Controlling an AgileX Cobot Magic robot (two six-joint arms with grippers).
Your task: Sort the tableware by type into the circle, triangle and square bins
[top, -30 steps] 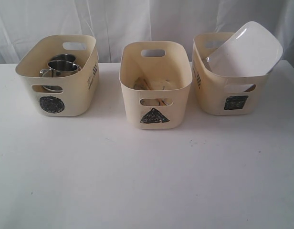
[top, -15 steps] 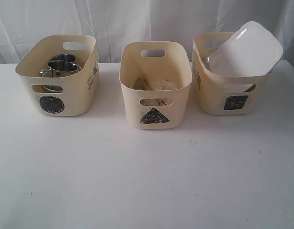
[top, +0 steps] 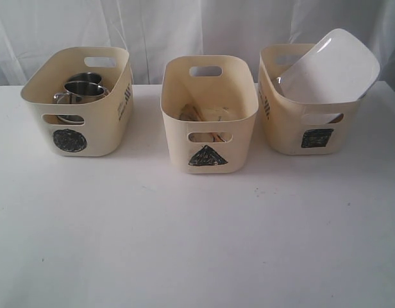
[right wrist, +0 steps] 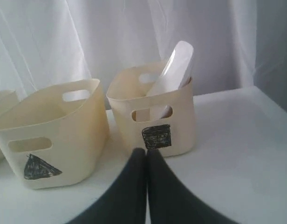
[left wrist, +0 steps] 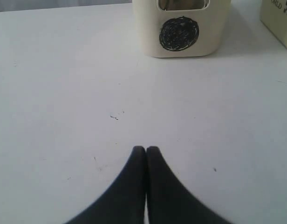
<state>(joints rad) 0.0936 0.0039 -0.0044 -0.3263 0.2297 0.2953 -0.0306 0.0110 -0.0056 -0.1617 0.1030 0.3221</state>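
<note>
Three cream tubs stand in a row at the back of the white table. The circle tub (top: 79,106) on the left holds steel mugs (top: 82,90). In the middle, the triangle tub (top: 209,115) contains cutlery and wooden chopsticks (top: 201,117), only partly visible. The white square plate (top: 331,67) leans out of the square bin (top: 306,122) on the right. Neither arm shows in the exterior view. My left gripper (left wrist: 146,149) is shut and empty over bare table, short of the circle tub (left wrist: 181,32). My right gripper (right wrist: 146,151) is shut and empty, facing the square bin (right wrist: 155,116) with the plate (right wrist: 174,65).
White curtain (top: 197,29) hangs behind the tubs. The triangle tub (right wrist: 50,135) stands beside the square bin in the right wrist view. The white tabletop (top: 197,237) stretches in front of the tubs.
</note>
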